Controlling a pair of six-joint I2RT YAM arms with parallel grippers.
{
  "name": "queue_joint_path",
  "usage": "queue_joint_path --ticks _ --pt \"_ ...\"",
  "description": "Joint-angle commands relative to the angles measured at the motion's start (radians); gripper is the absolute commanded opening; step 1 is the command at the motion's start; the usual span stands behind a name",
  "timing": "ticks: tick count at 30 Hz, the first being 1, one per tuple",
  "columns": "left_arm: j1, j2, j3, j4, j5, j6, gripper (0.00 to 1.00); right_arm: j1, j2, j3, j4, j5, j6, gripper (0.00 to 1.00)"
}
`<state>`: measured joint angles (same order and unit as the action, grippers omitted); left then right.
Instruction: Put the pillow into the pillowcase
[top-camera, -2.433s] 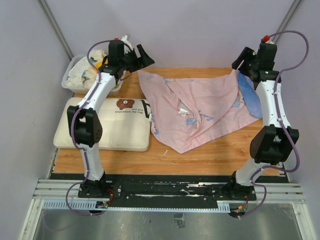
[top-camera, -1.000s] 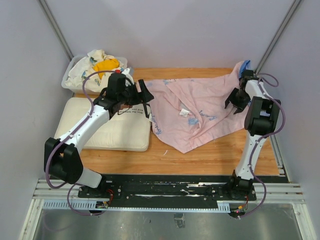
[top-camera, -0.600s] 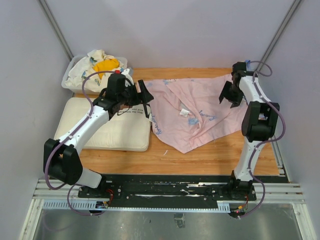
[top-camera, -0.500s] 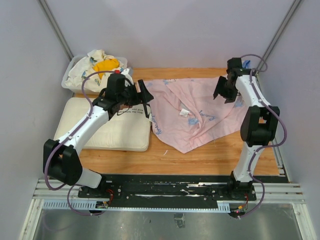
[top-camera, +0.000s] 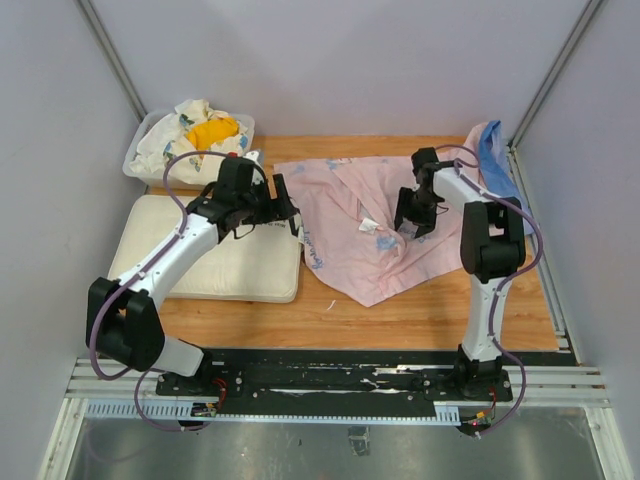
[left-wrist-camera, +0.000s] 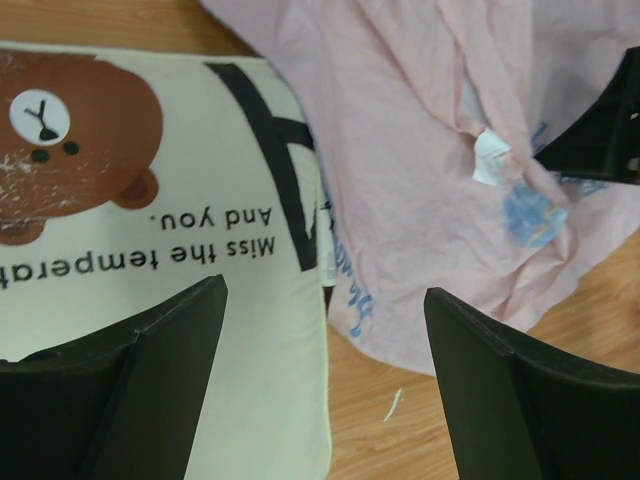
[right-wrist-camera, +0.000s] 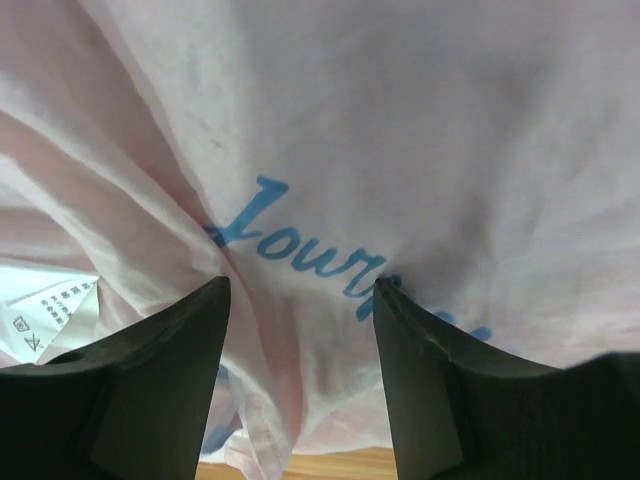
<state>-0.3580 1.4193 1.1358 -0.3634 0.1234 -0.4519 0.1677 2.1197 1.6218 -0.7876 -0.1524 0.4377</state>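
- Right gripper (right-wrist-camera: 300, 285): fingers spread, holding nothing, close above the pink pillowcase (right-wrist-camera: 330, 120), with a white care tag (right-wrist-camera: 55, 305) just to their left.
- Left gripper (left-wrist-camera: 325, 290): fingers wide apart and empty, over the pillow (left-wrist-camera: 150, 250) corner where it meets the pillowcase edge.
- Farther behind it is a cloth bundle (top-camera: 205, 130).

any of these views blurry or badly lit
Top external: evenly lit, sharp, only faint shadows. Left wrist: lettering on the pillow crisp, left pincer a dark silhouette. Right wrist: close on the pillowcase, blue script slightly soft, right pincer dark and blurred at the edges.
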Motion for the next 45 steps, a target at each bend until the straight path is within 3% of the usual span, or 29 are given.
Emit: queue_joint_path --ticks 1,12,20,33,45 --pt "-0.026 0.012 0.011 -0.115 -0.114 0.054 0.84 -0.014 0.014 0.009 0.015 0.027 0.003 0.61" --pt "-0.058 0.008 -0.007 -0.109 -0.089 0.034 0.84 -0.212 0.088 0.04 -0.01 0.123 0.026 0.61" --pt "-0.058 0.032 0.011 -0.091 -0.064 0.03 0.84 -0.229 0.109 0.163 -0.062 0.128 -0.01 0.61" --pt "-0.058 0.038 -0.002 -0.061 -0.03 0.034 0.84 -0.108 -0.356 -0.231 -0.016 0.226 -0.008 0.63" --pt "-0.058 0.013 -0.042 -0.044 0.006 0.031 0.84 -0.083 -0.488 -0.461 0.013 0.272 -0.01 0.58"
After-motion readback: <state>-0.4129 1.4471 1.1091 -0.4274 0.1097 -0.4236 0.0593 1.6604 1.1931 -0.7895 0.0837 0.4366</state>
